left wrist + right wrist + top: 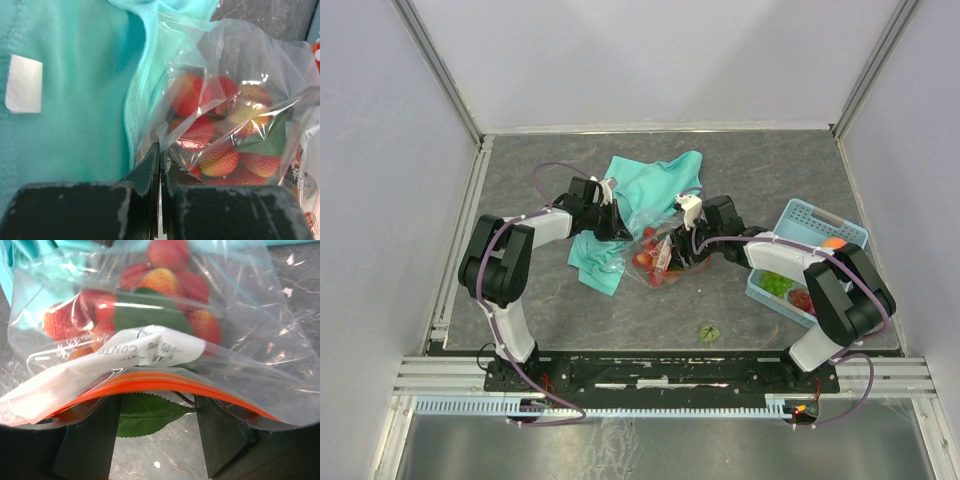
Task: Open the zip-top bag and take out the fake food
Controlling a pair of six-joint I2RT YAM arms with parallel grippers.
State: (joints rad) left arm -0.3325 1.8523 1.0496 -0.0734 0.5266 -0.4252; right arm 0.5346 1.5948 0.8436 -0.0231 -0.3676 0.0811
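Teal cloth point(75, 100): left of and under left end effector point(160, 152).
Left end effector: closed, pinching zip-top bag point(240, 65) film at its tips.
Fake food point(220, 160): red berries inside the bag, just ahead-right of those tips.
Right end effector point(157, 407): wide, ungripping; orange zip strip point(150, 382) lies across its fingers, green leaf point(145, 417) showing between them.

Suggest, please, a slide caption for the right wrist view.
Right gripper open at the orange zip strip of the zip-top bag, red berries and a green leaf inside.
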